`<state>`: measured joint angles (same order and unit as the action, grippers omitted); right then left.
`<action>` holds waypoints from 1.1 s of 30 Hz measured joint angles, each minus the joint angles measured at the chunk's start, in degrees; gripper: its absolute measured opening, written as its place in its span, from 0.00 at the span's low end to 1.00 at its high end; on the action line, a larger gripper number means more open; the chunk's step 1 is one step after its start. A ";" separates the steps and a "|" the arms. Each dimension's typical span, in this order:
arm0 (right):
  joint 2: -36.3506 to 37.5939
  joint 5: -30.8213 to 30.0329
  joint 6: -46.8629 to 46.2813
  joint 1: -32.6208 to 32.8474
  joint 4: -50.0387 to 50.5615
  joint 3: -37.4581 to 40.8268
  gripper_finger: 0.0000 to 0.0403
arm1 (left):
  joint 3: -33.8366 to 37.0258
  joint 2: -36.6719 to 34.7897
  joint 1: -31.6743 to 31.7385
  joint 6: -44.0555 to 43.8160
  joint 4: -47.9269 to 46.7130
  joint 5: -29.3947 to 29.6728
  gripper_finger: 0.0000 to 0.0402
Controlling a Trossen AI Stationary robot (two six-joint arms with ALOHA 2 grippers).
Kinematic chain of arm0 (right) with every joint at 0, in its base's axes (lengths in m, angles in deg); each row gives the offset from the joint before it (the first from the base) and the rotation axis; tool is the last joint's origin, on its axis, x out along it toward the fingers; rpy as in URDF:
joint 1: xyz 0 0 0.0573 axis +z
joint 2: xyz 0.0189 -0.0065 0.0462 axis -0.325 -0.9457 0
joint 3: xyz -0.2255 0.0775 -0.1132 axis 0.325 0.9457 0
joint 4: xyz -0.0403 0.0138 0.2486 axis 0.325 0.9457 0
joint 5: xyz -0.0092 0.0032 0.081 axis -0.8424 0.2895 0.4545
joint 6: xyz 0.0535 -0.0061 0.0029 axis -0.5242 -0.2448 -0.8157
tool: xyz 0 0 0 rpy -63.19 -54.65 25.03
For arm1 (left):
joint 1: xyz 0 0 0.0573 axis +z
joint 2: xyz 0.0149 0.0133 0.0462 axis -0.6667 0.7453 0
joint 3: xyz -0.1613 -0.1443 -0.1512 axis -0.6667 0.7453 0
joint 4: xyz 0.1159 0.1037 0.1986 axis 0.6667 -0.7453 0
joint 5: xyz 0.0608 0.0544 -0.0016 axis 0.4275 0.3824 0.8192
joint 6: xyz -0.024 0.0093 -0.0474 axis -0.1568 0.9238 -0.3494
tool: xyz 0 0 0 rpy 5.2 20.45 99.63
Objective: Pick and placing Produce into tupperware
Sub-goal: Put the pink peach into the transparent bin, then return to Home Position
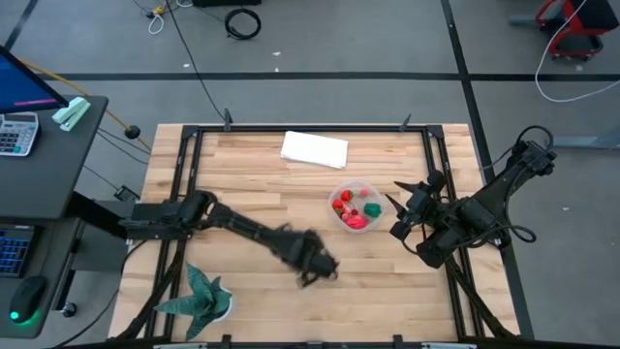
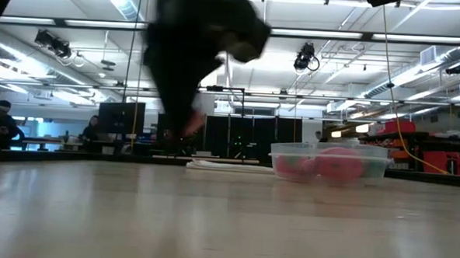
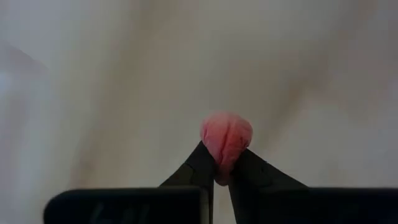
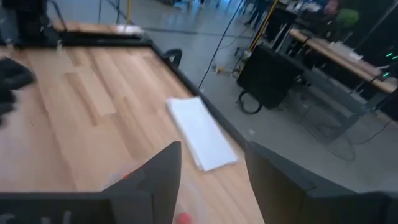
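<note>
No writing reads anywhere; your left gripper (image 3: 225, 167) pinches a pink piece (image 3: 226, 138) mid-table, near the tub (image 1: 355, 206), while your right gripper (image 4: 211, 163) waits spread beside the tub.

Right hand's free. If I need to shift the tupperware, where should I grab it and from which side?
Pinch the tupperware wall at the rim facing the right hand, coming down from above, one finger inside, one outside. It is open-topped and roughly square, and produce sits in the middle, so the rim is likely the only clean hold.
</note>
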<state>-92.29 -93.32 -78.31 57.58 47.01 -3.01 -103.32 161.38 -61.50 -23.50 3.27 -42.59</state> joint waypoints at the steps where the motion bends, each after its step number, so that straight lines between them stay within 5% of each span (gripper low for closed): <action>1: -0.01 -1.10 -0.26 0.00 0.00 0.00 0.47 | -1.13 0.00 1.38 0.98 0.32 2.87 0.07; 5: -0.01 -2.76 -2.15 0.00 -0.02 0.00 0.47 | -2.72 0.00 7.38 3.40 7.32 10.31 0.07; 14: -0.01 2.39 -4.84 1.12 -0.31 0.00 0.47 | -2.69 0.15 16.40 23.03 38.00 8.91 0.07; 20: -0.01 9.80 -3.88 1.29 -0.57 0.00 0.47 | -2.72 1.06 18.32 24.82 38.20 8.11 0.13; 33: -0.03 15.12 -13.38 1.31 -1.71 -0.02 0.47 | -2.66 3.70 17.49 36.09 38.65 9.42 0.36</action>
<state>-92.33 -78.20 -91.70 58.89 45.30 -3.03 -105.98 165.08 -44.01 12.60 41.92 -33.18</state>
